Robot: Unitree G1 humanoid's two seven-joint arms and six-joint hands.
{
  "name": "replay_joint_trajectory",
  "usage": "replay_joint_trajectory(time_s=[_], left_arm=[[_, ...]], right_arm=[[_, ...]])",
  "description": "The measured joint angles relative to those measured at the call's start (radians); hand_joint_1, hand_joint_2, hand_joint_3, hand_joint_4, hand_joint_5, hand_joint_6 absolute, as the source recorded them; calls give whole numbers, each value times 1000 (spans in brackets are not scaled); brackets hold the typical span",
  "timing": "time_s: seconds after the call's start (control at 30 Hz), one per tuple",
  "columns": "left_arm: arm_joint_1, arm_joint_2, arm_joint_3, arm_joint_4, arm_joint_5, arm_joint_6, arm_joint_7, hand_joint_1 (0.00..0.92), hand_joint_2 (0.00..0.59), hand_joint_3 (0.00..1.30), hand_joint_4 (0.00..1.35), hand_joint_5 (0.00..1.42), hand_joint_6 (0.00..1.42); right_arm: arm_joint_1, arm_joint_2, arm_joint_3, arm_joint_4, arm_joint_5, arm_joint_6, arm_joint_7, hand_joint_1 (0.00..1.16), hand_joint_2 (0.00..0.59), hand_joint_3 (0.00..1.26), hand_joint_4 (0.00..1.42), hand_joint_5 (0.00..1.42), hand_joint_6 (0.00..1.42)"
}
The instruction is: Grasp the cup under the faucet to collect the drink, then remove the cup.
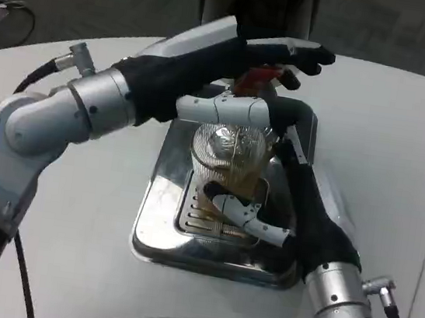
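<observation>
A clear ribbed cup (228, 159) is held upright above the grated middle of a shiny metal tray (157, 234) at the table's (65, 265) centre, part filled with amber drink. The right hand (285, 204) reaches in from the near right and holds the cup, one white finger curled round its near base and others against its right side. The left hand (249, 62) comes from the left over the far end of the tray; its black fingers lie stretched out flat above a red tap handle (261, 77), and its white thumb crosses just above the cup's rim. Whether those fingers press on the handle cannot be told.
</observation>
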Motion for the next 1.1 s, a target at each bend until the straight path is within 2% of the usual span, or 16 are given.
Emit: replay_joint_trajectory(time_s=[0.4, 0.53, 0.8, 1.1], left_arm=[[0, 14, 1, -17, -20, 23, -16, 0, 11, 187, 171, 251, 216], [0, 17, 1, -20, -20, 26, -19, 0, 10, 187, 171, 251, 216], [-9, 29, -3, -20, -9, 7, -37, 0, 11, 188, 171, 251, 212], [-12, 40, -22, -21, 39, -39, -35, 0, 12, 188, 171, 251, 200]], right_arm=[[-60, 18, 11, 103, 18, -11, -34, 680, 213, 0, 55, 108, 110], [-89, 36, 14, 151, 31, -18, -38, 680, 213, 0, 56, 108, 110], [-105, 42, 18, 189, 39, -31, -57, 680, 213, 0, 66, 121, 111], [-105, 46, 23, 192, 39, -31, -69, 680, 219, 0, 66, 122, 111]])
